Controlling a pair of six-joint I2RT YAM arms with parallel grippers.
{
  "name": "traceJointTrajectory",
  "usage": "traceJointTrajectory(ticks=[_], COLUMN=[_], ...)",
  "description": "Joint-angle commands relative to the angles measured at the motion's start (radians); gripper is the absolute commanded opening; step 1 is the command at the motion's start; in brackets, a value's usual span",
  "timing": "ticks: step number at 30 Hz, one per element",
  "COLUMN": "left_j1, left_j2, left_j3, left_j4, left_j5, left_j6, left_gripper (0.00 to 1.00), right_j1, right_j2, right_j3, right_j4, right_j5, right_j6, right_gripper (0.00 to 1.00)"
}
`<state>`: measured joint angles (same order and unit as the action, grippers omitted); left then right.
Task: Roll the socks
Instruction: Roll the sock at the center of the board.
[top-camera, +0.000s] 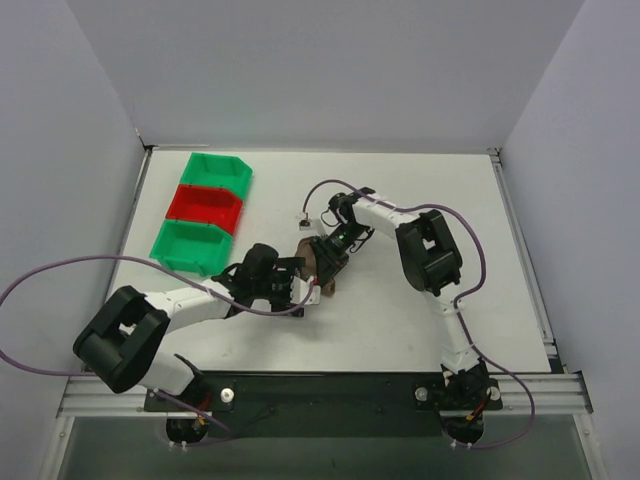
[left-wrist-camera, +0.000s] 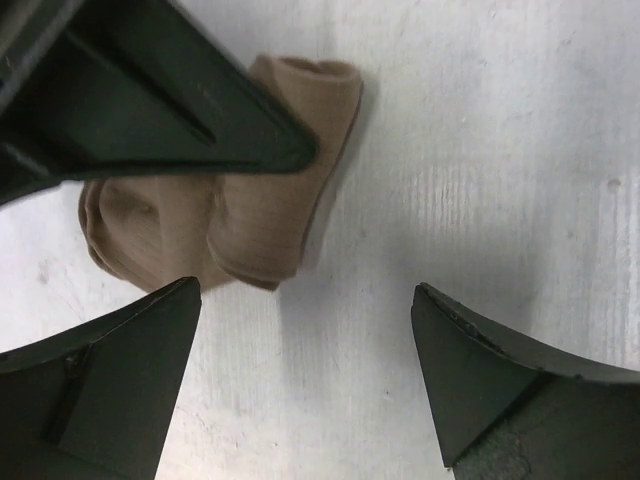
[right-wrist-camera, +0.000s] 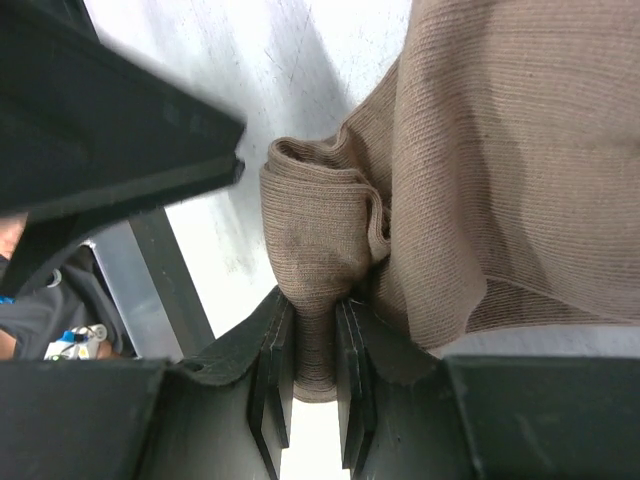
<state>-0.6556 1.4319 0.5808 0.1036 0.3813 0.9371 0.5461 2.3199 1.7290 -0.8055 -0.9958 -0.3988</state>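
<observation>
The socks (top-camera: 322, 264) are a tan-brown knit bundle near the table's middle, lying partly rolled. My right gripper (right-wrist-camera: 318, 372) is shut on a thick fold of the socks (right-wrist-camera: 500, 150), the knit squeezed between its pads (right-wrist-camera: 350, 360). In the left wrist view the bunched socks (left-wrist-camera: 255, 215) lie just beyond my left gripper (left-wrist-camera: 305, 370), which stands wide open over bare table with nothing between its fingers (left-wrist-camera: 110, 380). The right gripper's dark finger (left-wrist-camera: 150, 90) crosses over the bundle. In the top view the left gripper (top-camera: 300, 285) sits just left and near of the right gripper (top-camera: 328, 255).
Three small bins stand in a row at the back left: green (top-camera: 218, 172), red (top-camera: 205, 205), green (top-camera: 190, 245). The left gripper's black finger (right-wrist-camera: 100, 130) fills the upper left of the right wrist view. White walls enclose the table.
</observation>
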Motion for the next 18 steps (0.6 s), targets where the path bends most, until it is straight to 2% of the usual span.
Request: traceJointTrajectory(ticks=[1,7,16,18], left_j1=[-0.055,-0.130,-0.160,-0.165], left_j2=[-0.005,0.056,0.142,0.157], left_j3=[0.036,0.027,0.013,0.019], left_j4=[0.070,0.103,0.265,0.263], left_j5=[-0.033,-0.128,-0.274,-0.291], left_j6=[0.029,0.049,0.034,0.037], left_gripper=[0.96,0.84,0.85,0.81], right_j1=[0.017,0.012,0.012,0.012], right_j2=[0.021,0.033,0.030,0.030], right_j3=[0.029,0.034,0.032,0.032], right_j4=[-0.052,-0.049,-0.049,-0.050], right_j5=[-0.015,-0.006,-0.001,-0.003], right_j6=[-0.018,-0.011,-0.011,-0.011], right_gripper=[0.00,0.00,0.00,0.00])
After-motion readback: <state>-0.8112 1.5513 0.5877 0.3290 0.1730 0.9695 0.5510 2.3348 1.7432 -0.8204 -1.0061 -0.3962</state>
